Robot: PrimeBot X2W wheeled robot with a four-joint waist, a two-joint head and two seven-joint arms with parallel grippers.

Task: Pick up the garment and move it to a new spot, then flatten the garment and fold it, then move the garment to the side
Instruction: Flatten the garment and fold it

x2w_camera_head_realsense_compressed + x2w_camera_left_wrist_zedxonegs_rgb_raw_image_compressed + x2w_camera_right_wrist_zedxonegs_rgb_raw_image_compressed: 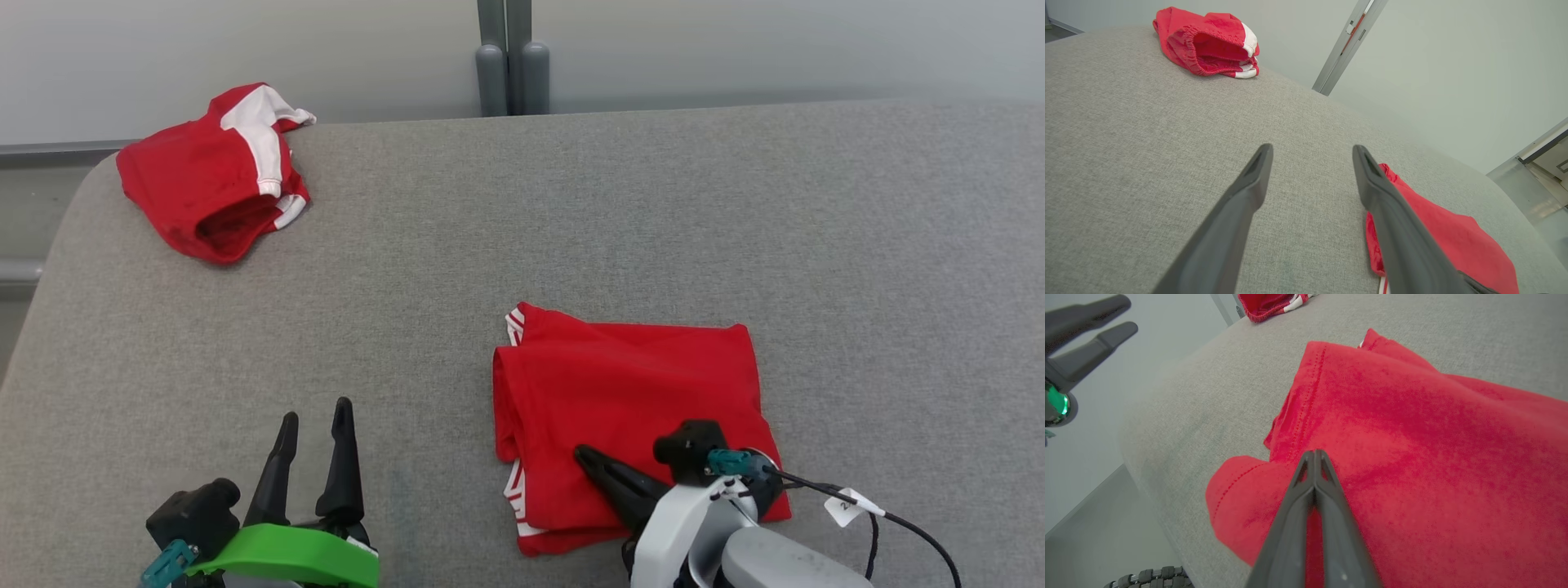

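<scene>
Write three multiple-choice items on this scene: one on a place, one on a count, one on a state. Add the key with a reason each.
1. Where on the grey surface do the crumpled red-and-white shorts lie?
A. far left corner
B. near right edge
C. centre

2. How many red garments are on it?
A. one
B. two
C. three

3. How do the right gripper's jaws stand over the folded red garment?
A. wide open
B. shut
C. half open

Key: 1 A, the head view shows them at the far left corner. 2 B, the shorts plus the folded garment. 3 B, the fingers meet tip to tip in the right wrist view.
</scene>
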